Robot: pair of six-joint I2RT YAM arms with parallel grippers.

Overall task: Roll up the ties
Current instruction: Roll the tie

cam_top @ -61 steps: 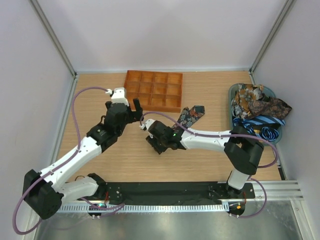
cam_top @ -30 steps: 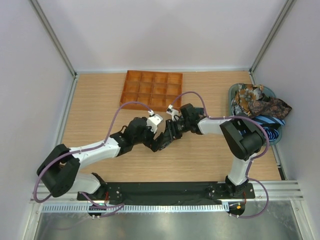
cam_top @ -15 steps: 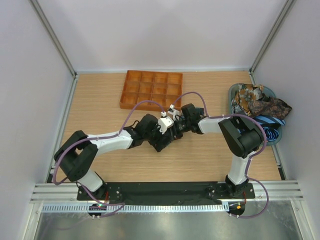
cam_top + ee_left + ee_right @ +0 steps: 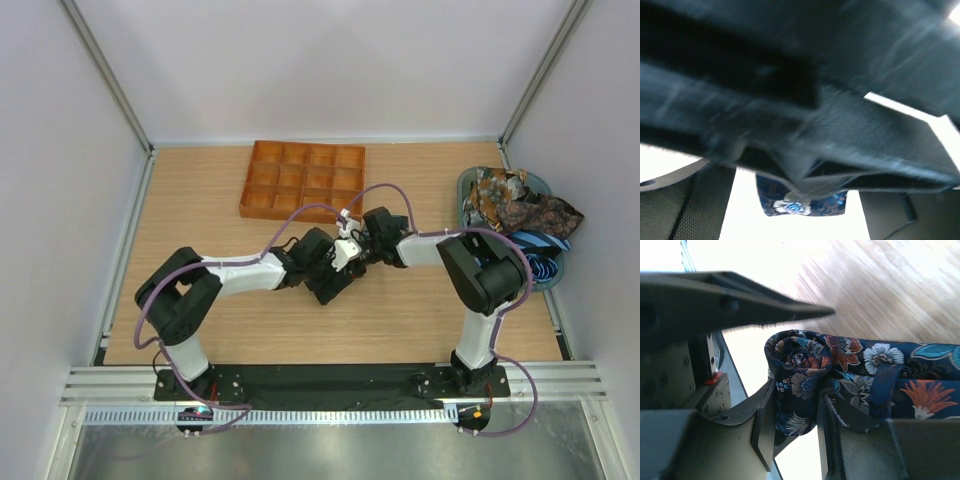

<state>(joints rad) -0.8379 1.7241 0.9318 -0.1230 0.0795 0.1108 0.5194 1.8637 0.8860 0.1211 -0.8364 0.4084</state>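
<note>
A dark floral tie is rolled into a tight coil [image 4: 800, 372], and its flat tail [image 4: 900, 365] runs off to the right over the wooden table. My right gripper [image 4: 796, 427] is shut on the coil, one finger on each side. In the top view both grippers meet at mid-table and hide most of the tie: right gripper [image 4: 358, 254], left gripper [image 4: 335, 282]. In the left wrist view a blurred dark gripper body fills the frame. A small edge of the tie [image 4: 800, 205] shows between the spread fingers of my left gripper [image 4: 797, 220], which touch nothing.
An orange gridded tray [image 4: 305, 180] sits at the back of the table. A basket [image 4: 470, 182] at the right edge holds more floral ties [image 4: 515, 205] and a blue striped tie [image 4: 535, 245]. Purple cables loop over both arms.
The left arm swung right and stretched out until its gripper met the right one. The right gripper moved up and right along the tie, whose flat part now barely shows from above.
</note>
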